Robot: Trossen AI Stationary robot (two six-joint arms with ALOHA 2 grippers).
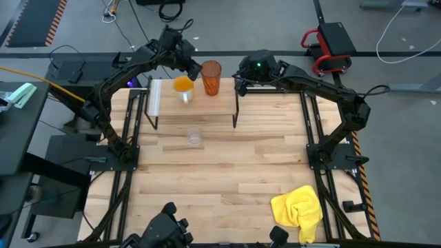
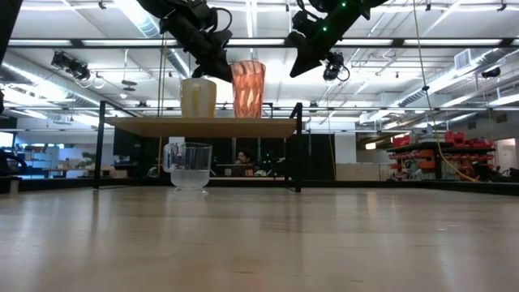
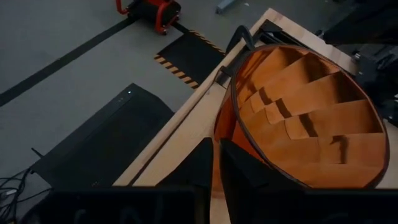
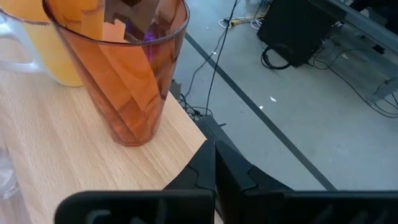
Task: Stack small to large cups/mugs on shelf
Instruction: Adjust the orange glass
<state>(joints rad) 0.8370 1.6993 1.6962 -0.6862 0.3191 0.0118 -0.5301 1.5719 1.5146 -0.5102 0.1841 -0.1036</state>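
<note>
Tumbler: tall translucent orange-red ribbed tumbler (image 1: 211,77), upright on the shelf, just beside the mug.
Mug: mid-sized yellow-and-white mug with pale handle (image 1: 183,87), upright on the shelf.
Glass: small clear glass (image 1: 195,138), upright on the tabletop, in front of the shelf.
Shelf: small light-wood board on thin black legs (image 1: 224,105).

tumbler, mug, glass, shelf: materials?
Tumbler: translucent orange, faceted; probably plastic, possibly tinted glass, since the wood shows through it.
Mug: opaque yellow and white, pale handle; ceramic or plastic, unclear.
Glass: clear, the background shows through; glass or clear plastic.
Shelf: light wood board with visible grain, on thin black legs, likely metal.
</note>
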